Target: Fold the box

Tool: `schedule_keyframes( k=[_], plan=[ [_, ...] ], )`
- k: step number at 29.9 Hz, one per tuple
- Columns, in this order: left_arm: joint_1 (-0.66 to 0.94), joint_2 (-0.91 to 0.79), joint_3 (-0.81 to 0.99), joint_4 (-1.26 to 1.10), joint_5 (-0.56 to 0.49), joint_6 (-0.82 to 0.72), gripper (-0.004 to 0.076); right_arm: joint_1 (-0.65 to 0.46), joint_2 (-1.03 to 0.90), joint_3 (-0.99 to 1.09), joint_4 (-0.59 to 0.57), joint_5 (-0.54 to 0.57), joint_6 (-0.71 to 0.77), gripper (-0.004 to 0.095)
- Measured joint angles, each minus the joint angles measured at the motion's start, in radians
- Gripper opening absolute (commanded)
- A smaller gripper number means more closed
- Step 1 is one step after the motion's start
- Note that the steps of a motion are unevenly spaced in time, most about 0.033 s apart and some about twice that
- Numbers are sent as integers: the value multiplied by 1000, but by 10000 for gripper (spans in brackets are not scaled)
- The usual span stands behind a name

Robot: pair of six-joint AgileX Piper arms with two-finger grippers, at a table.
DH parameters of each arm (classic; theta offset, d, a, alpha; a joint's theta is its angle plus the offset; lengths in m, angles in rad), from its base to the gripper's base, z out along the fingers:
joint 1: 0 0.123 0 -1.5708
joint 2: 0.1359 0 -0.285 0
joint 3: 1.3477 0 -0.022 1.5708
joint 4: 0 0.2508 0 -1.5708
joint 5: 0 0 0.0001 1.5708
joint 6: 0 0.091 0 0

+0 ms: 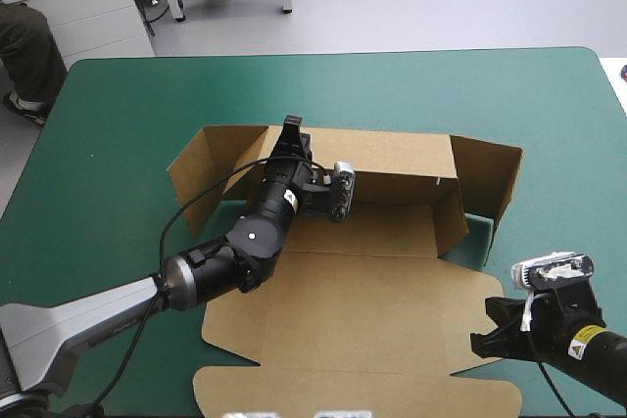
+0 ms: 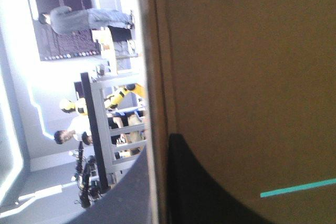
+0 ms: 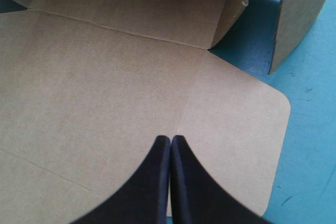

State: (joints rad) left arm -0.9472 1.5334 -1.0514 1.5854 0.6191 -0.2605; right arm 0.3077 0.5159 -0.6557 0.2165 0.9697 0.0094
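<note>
Though unclear overhead, right pincer (image 3: 170, 139) closed

My left arm (image 1: 245, 242) reached forward from the left with the wrist nearly level. The left gripper (image 1: 291, 129) was all but closed, seemingly pinching the box (image 1: 392, 156) wall. My right gripper (image 3: 170, 140) was held low at near right, fingers pressed together.

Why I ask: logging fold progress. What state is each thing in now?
box: back wall and side flaps raised, lid lying flat.
left gripper: shut on the box's back wall.
right gripper: shut, holding nothing, over the lid's corner flap.
</note>
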Motion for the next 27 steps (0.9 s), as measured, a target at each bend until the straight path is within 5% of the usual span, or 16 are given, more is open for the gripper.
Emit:
schedule_keyframes(
  k=[12,21,25,27],
  plan=[
    [-24,-36,105,108,7,-80,-10,0,0,0,-254,0,172,-19],
    [-24,-36,106,109,10,-126,-10,0,0,0,-314,-16,272,-2],
    [-25,-36,106,109,11,-130,-10,0,0,0,-326,-16,306,146],
    [-25,-36,106,111,13,-140,-10,0,0,0,-327,-17,311,309]
  ],
)
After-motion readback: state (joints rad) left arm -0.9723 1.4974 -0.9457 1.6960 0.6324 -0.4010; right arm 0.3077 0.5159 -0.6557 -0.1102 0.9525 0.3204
